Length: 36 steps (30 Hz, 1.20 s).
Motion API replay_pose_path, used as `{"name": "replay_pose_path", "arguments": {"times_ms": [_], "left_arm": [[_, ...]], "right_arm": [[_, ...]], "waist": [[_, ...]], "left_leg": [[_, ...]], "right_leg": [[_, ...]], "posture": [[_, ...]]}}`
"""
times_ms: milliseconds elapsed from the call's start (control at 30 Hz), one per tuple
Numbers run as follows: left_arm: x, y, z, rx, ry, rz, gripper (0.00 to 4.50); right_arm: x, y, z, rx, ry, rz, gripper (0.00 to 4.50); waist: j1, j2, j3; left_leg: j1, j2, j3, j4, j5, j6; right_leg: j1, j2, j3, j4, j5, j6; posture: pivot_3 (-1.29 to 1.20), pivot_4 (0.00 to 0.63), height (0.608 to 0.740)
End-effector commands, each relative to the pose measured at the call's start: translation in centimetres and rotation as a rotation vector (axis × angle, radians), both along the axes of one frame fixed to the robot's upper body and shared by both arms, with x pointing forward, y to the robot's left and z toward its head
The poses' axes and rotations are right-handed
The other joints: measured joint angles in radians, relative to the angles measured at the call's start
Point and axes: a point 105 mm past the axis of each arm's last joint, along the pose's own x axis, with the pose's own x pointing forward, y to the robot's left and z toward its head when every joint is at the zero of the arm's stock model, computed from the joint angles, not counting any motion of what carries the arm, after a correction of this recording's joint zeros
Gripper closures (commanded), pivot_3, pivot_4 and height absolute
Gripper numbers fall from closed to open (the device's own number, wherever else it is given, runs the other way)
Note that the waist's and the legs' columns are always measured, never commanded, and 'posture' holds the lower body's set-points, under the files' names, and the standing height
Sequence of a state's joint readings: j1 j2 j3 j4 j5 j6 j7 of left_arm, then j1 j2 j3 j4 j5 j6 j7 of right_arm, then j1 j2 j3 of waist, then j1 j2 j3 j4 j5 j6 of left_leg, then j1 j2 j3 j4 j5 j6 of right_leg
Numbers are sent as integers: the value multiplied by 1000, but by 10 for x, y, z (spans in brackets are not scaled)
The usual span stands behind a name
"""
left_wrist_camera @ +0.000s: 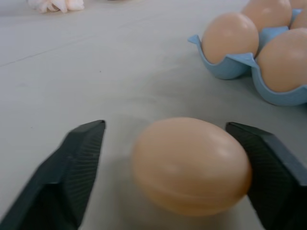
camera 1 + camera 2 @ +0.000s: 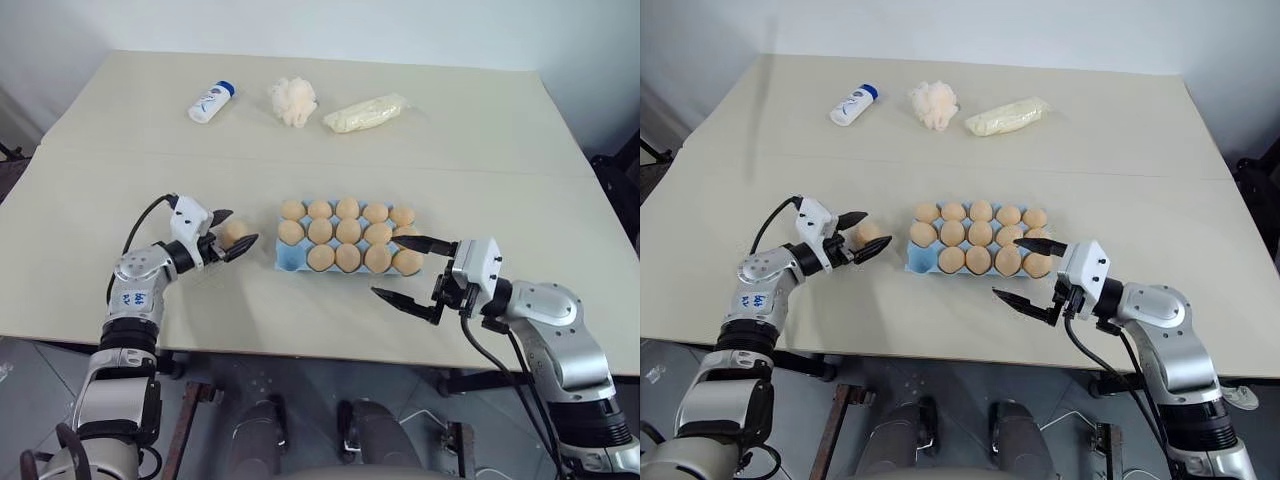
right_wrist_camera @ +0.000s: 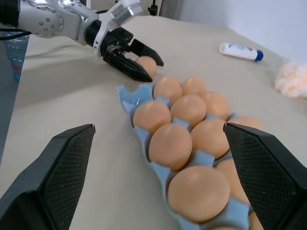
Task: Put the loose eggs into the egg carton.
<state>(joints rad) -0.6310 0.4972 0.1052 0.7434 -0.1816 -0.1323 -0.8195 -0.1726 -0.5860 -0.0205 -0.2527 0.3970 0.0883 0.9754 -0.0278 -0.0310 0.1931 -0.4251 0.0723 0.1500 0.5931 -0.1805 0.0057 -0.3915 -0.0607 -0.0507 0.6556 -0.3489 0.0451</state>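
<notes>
Between the two black fingers of the left gripper [image 2: 231, 240] lies a loose egg [image 2: 236, 233], tan-orange and smooth, resting on the table [image 2: 120, 130]. In the left wrist view the egg [image 1: 191, 166] sits against one finger [image 1: 273, 177], while the other finger [image 1: 72, 172] stands off from it with a strip of table showing between, so the jaws are partly open around the egg and not clamped on it. Just past the fingertips, on the side toward the other arm, begins the egg carton [image 2: 292, 257], a light blue moulded tray. Its near corner cup, the one closest to the left gripper's tips, is bare blue; every other cup holds an egg. The filled cups [image 2: 348, 232] show as three rows of tan ovals.

At the far end of the carton from the left gripper, the right gripper [image 2: 413, 271] hovers with its jaws spread wide and nothing between them. One of its fingers [image 2: 425, 243] reaches over the carton's end, near the last eggs there; the other [image 2: 400, 300] hangs over bare table on the near side of the carton. From the right wrist view the carton [image 3: 127, 103] runs away between those open fingers toward the left gripper [image 3: 139, 64] and its egg.

Well beyond both grippers, across the table, lie a white bottle with blue cap [image 2: 211, 102], a fluffy cream-white puff [image 2: 293, 100] and a pale yellow packet [image 2: 366, 113], spaced in a row.
</notes>
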Motion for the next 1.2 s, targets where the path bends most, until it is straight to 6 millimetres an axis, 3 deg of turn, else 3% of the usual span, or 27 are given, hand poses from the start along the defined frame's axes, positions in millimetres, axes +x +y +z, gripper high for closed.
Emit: {"name": "replay_pose_path", "arguments": {"times_ms": [33, 100, 233, 367, 533, 767, 800, 900, 1000, 1067, 1133, 1200], "left_arm": [[-2, 4, 12, -1, -45, -22, 1576], [-8, 4, 18, -32, -45, -66, 2025], [-27, -11, 41, -46, -114, -223, 2025], [-42, -46, 56, -37, -151, -376, 2025], [-50, -75, 48, -17, -121, -472, 2025], [-44, -91, 24, 39, -69, -509, 2025], [-44, -90, 23, 45, -72, -508, 2025], [-45, -86, 26, 43, -83, -509, 1101], [-47, -71, 42, 50, -149, -485, 153], [-49, -66, 47, 49, -159, -484, 153], [-51, -31, 53, 94, -146, -421, 153], [-54, -11, 56, 118, -134, -384, 153]], "right_arm": [[-1, -2, 13, 16, -54, -15, 0], [0, -4, 13, 14, -55, -27, 0], [2, -10, 14, 6, -56, -47, 0], [3, -14, 13, 4, -51, -68, 0], [2, -9, 12, 15, -51, -70, 0], [1, -6, 13, 30, -62, -82, 0], [1, -6, 13, 32, -63, -84, 0], [0, -6, 14, 35, -66, -88, 0], [-2, -8, 14, 33, -66, -92, 0], [-3, -9, 14, 31, -65, -93, 0], [-4, -16, 12, 10, -52, -97, 0], [-4, -20, 11, -7, -44, -97, 0]], "waist": [[-3, 0, 0], [-3, 0, 0], [-2, 0, 0], [3, 0, 0], [1, 0, 0], [-2, 0, 0], [-2, 0, 0], [-1, 0, 0], [-1, 0, 0], [-4, 0, 0], [-5, 0, 0], [-11, 0, 0]], "left_leg": [[0, 0, 0, 0, 0, 0], [0, 0, 0, 1, 0, -1], [0, 0, 0, 1, 0, -1], [0, 0, 0, 1, 0, -1], [0, 0, 0, 3, 0, -1], [0, 0, -1, 3, 1, 0], [0, 0, 0, 3, 1, 0], [0, 0, 0, 3, 0, 0], [0, 0, -1, 3, 0, 0], [0, 0, -1, 3, 0, 0], [0, 1, -1, 3, 0, 0], [0, 1, 0, 2, 0, 0]], "right_leg": [[0, 0, 0, 0, 0, 0], [0, 0, 0, 1, 0, 0], [0, 0, 0, 2, 0, 0], [1, 0, 0, 2, 0, 0], [1, 0, 0, 2, 0, 1], [1, 1, 1, 3, 0, 1], [1, 1, 1, 2, 0, 1], [1, 0, 1, 2, 0, 1], [1, 0, 0, 2, 0, 1], [1, 1, 0, 2, 0, 0], [1, 1, 1, 2, 0, 0], [0, 1, 1, 2, 0, 0]], "posture": [[0, 150, 740], [0, 150, 740], [0, 150, 740], [0, 150, 740], [0, 150, 740], [0, 150, 740], [0, 150, 740], [0, 150, 740], [0, 150, 740], [0, 150, 740], [0, 150, 740], [0, 150, 740]]}}
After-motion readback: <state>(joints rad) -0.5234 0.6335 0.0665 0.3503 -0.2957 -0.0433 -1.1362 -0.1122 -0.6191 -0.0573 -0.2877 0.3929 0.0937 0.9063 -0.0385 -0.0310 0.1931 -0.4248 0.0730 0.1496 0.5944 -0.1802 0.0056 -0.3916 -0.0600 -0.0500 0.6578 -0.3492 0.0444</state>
